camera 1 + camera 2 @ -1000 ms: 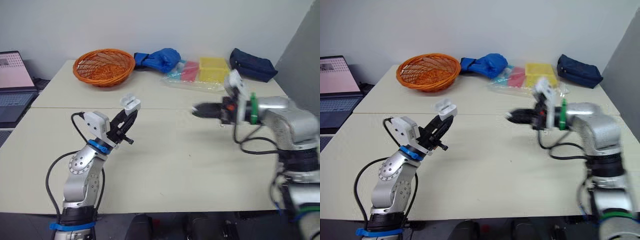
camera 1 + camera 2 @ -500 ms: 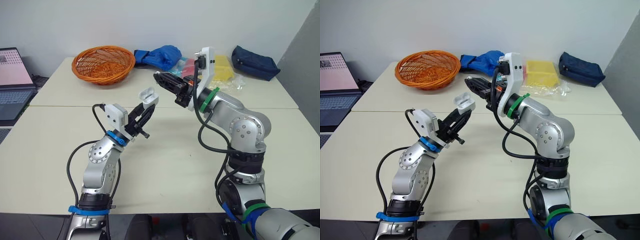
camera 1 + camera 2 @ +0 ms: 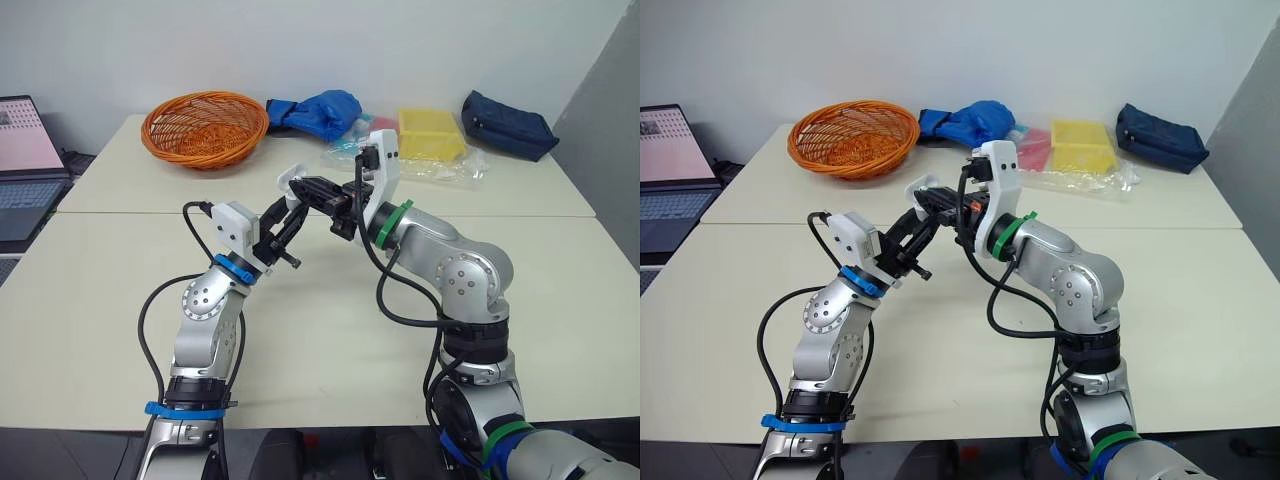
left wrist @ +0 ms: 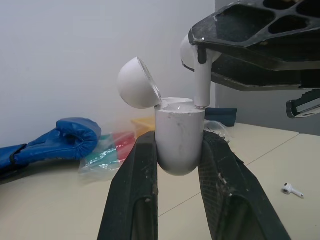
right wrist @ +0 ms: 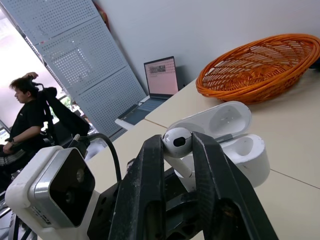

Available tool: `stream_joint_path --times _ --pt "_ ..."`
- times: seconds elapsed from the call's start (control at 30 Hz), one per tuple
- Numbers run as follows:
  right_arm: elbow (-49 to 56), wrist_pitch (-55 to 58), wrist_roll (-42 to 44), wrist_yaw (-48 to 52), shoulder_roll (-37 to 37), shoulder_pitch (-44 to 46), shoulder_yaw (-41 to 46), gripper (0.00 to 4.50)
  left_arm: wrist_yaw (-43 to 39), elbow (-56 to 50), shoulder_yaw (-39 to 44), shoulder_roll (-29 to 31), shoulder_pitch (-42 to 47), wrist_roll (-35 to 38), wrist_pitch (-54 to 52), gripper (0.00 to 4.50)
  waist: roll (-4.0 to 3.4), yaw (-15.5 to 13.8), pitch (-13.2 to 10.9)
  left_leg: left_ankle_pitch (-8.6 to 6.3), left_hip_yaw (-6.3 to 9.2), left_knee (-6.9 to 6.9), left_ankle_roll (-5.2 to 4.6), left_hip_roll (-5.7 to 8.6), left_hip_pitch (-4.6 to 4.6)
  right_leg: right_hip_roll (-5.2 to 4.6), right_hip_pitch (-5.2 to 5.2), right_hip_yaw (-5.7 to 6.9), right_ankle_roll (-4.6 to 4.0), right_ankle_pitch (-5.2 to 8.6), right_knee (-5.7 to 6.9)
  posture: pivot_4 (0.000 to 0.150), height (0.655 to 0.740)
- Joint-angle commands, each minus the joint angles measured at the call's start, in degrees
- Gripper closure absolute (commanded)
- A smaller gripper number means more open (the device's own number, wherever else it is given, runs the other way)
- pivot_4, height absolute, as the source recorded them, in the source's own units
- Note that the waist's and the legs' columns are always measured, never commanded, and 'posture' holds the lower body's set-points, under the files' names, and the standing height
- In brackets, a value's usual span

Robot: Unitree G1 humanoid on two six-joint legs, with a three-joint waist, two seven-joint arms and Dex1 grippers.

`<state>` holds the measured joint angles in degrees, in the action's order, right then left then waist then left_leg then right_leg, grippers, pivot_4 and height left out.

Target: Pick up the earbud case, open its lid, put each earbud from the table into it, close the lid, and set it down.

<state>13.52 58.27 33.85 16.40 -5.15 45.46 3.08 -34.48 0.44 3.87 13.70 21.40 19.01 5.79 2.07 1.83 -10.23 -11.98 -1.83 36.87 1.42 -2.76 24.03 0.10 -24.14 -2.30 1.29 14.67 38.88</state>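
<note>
My left gripper [image 3: 285,212] is shut on the white earbud case [image 4: 178,140], held upright above the table's middle with its lid [image 4: 137,83] tipped open. Coming from the right, my right gripper [image 3: 312,190] is shut on a white earbud [image 5: 177,142]. The earbud's stem [image 4: 201,90] points down and touches the case's open top. A second white earbud [image 4: 291,190] lies on the table beyond the case.
An orange wicker basket [image 3: 205,128] stands at the back left, with a blue glove [image 3: 318,113], a yellow box [image 3: 428,135] in plastic wrap and a dark blue pouch [image 3: 505,128] along the back. A laptop [image 3: 25,150] sits far left. A person [image 5: 25,115] is in the background.
My right arm has swung in from the right and brought the earbud to the open case. My left gripper has moved the case slightly right and up to meet it.
</note>
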Motion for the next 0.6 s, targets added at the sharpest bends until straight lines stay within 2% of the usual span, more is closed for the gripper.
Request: stream_joint_path --times 0.03,0.6 --pt "0.5 -2.2 0.5 0.1 0.1 0.7 -0.7 4.1 -0.5 -1.8 -0.3 -0.2 0.4 0.2 2.0 3.77 0.0 0.0 0.0 0.0 0.0 0.0 0.0 0.0 0.0 0.0 0.0 0.0 0.0 0.0 0.0 0.15 0.74" --pt "-1.2 -4.5 0.1 -0.1 1.0 0.2 -3.2 4.1 -1.1 -3.4 -0.4 -0.3 -0.1 1.1 1.4 3.77 0.0 0.0 0.0 0.0 -0.01 -0.01 0.0 0.0 0.0 0.0 0.0 0.0 0.01 0.01 -0.03 0.15 0.74"
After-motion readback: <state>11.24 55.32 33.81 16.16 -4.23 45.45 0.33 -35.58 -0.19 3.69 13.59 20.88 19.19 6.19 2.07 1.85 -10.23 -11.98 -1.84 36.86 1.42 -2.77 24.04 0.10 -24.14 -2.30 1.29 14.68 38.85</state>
